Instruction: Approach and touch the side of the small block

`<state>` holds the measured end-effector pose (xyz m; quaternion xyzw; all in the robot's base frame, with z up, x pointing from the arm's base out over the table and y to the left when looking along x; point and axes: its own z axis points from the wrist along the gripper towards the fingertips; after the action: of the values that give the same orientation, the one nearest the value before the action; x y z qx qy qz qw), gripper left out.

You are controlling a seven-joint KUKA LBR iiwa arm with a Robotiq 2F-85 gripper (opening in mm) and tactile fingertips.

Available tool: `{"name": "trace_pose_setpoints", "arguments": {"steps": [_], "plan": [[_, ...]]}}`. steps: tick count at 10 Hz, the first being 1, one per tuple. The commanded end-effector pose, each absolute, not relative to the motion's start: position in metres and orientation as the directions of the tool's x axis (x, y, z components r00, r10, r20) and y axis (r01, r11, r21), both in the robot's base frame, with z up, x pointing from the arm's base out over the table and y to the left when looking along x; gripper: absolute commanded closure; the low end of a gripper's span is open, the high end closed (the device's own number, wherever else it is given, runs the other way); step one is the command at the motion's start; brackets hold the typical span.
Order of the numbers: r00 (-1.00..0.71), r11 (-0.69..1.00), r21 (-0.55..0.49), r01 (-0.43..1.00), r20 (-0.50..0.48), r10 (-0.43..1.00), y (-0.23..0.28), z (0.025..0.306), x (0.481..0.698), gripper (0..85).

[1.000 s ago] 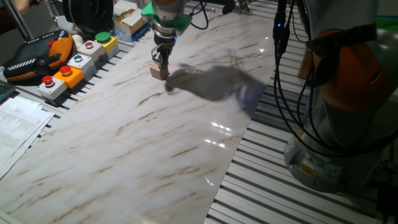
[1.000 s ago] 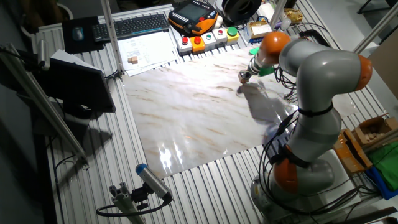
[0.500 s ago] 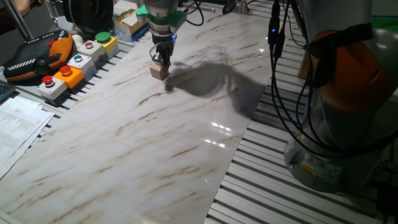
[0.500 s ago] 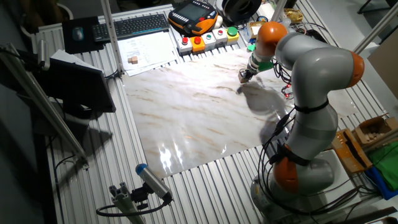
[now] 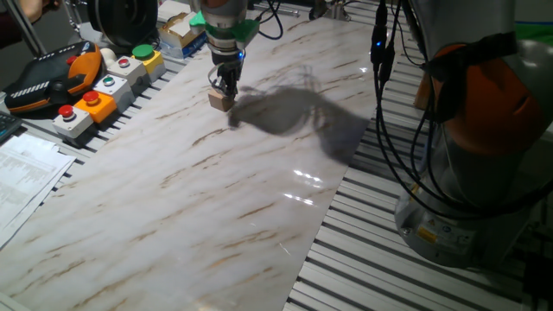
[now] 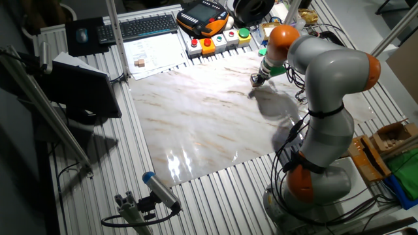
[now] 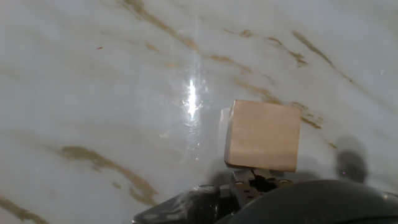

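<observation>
The small block (image 5: 220, 99) is a light-tan wooden cube on the marble tabletop (image 5: 216, 199), near its far left edge. My gripper (image 5: 226, 86) stands upright right behind it, fingers together, tips at the block's side. In the other fixed view the gripper (image 6: 258, 78) is against the block (image 6: 254, 81). In the hand view the block (image 7: 262, 135) fills the centre right, and my fingertips (image 7: 254, 180) press at its near face. The fingers look shut and hold nothing.
Grey boxes with coloured buttons (image 5: 102, 91) line the table's left edge, beside an orange teach pendant (image 5: 52, 76). Cardboard boxes (image 5: 179, 26) stand behind the gripper. Papers (image 5: 26, 173) lie at the left. A keyboard (image 6: 147, 26) is at the far side. Cables (image 5: 389, 104) hang at the right.
The arm's upper part has swung and its shadow has shifted on the table. The gripper has barely moved at the block. The block has stayed in place.
</observation>
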<state>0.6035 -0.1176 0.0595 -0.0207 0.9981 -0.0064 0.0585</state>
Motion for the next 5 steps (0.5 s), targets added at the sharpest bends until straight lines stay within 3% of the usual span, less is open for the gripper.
{"name": "trace_pose_setpoints", "arguments": {"steps": [1,5], "plan": [[-0.99,0.999,-0.014,-0.036,-0.138,-0.037,-0.117,0.059,0.604,84.3],[-0.985,0.999,-0.022,-0.032,-0.169,-0.036,-0.116,0.069,0.608,84.3]]}}
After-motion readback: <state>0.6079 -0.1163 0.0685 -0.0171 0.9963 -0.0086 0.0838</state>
